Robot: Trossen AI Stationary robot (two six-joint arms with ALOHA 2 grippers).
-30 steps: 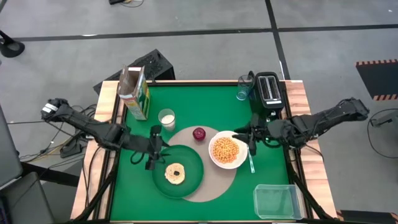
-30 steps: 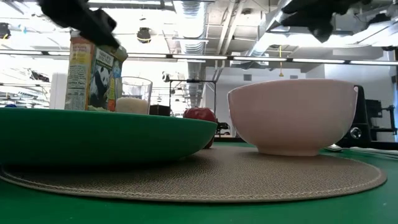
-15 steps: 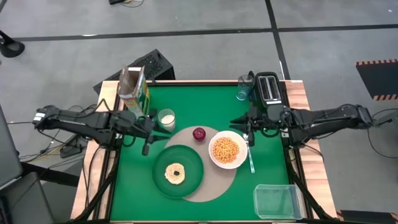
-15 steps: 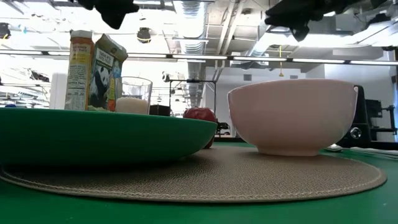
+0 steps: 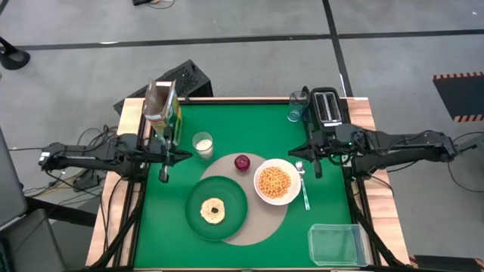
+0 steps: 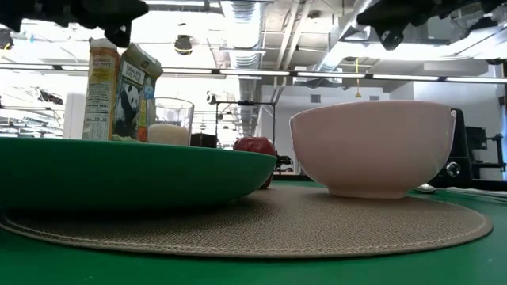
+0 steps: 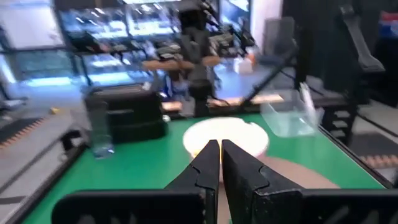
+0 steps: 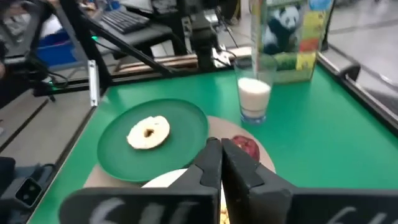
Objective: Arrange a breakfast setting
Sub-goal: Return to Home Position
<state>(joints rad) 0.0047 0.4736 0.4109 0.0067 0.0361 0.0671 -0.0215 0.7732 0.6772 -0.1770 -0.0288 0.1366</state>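
Observation:
A round beige placemat (image 5: 253, 227) carries a dark green plate (image 5: 231, 219) with a pale bagel (image 5: 212, 210), a white bowl (image 5: 276, 182) of cereal and a red apple (image 5: 242, 162). A metal spoon (image 5: 304, 193) lies to the right of the bowl. The milk glass (image 5: 202, 143) and the green-yellow cereal box (image 5: 163, 113) stand at the far left. My left gripper (image 5: 184, 155) hovers shut near the left edge, pointing right, beside the glass. My right gripper (image 5: 299, 149) hovers shut beyond the spoon, pointing left. The wrist views show both pairs of fingers closed on nothing, the left gripper (image 7: 220, 144) and the right gripper (image 8: 221, 144).
A black toaster (image 5: 327, 107) and a bluish cup (image 5: 295, 113) stand at the far right corner. A clear plastic container (image 5: 336, 243) sits at the near right corner. Bare green table surface (image 5: 242, 125) lies between the two grippers at the far side.
My left gripper has drawn back from over the plate's far left rim toward the table's left edge and swung round so that it points right. My right gripper has pulled away from the bowl toward the right edge and rolled. The setting's things have stayed put.

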